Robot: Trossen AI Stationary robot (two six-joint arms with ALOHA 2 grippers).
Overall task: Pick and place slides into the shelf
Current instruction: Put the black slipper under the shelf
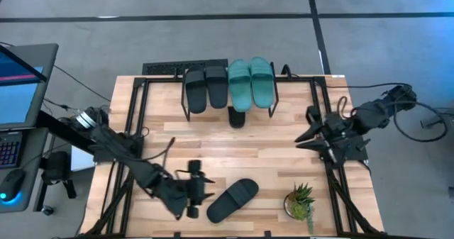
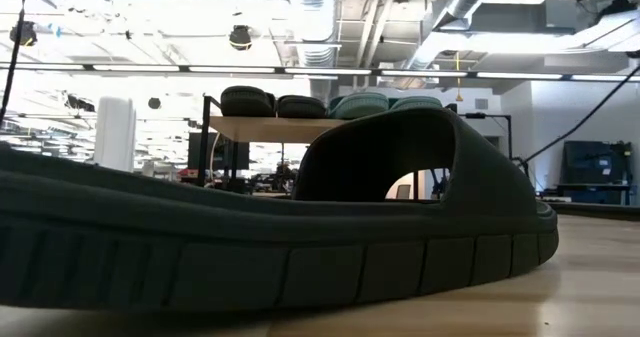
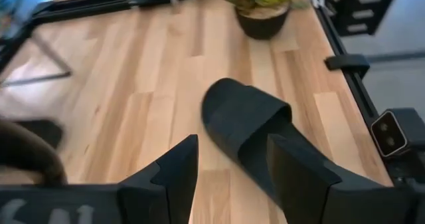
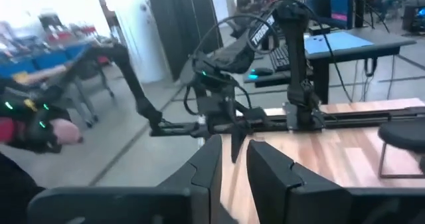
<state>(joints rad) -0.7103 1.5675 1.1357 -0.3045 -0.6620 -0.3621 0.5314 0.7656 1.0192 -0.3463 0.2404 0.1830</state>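
On the table (image 1: 284, 147), the shelf (image 1: 213, 67) carries four slides. I judge the loose black slide (image 1: 233, 200), near the front edge, light, flexible, grippy; grasp its strap. My left tool (image 3: 229, 167) hovers beside it, fingers apart. Right tool (image 4: 234, 159): fingers narrowly apart, empty.

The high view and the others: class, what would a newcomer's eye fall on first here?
Most striking is the black slide lying alone on the table's near edge, filling the low view, with the left end effector open just beside it. Next, the shelf at the far edge carries two black slides and two teal slides on top. The right end effector hangs by the right edge.
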